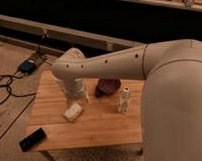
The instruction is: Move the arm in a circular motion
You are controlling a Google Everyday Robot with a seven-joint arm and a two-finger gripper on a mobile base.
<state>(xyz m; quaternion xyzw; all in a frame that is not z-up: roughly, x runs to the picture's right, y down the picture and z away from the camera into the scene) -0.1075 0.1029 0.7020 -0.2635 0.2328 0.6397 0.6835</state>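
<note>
Arm: nearest us, the arm [175, 87] fills the right side with a thick cream-white segment. From there a tube with small dark holes runs left across the middle to a rounded joint above the table's back left part, where it turns downward.
Gripper: the gripper [79, 96] hangs at the end of that downward part, well above the table, just left of the bowl and just behind the block. It is partly open.
Bowl: a dark bowl [108, 87] sits on the table near its back edge, partly under the tube.
Bottle: a small white bottle [124, 100] stands upright, just right of the bowl and a little in front of it.
Block: a white block [73, 112] lies flat in front of the gripper.
Bar: a black bar [32, 139] lies at the table's front left corner.
Table: a wooden table [103, 127] bears the bowl, bottle and block.
Floor: we see dark cables [7, 86] and a blue box [28, 66] on the carpet to the left.
</note>
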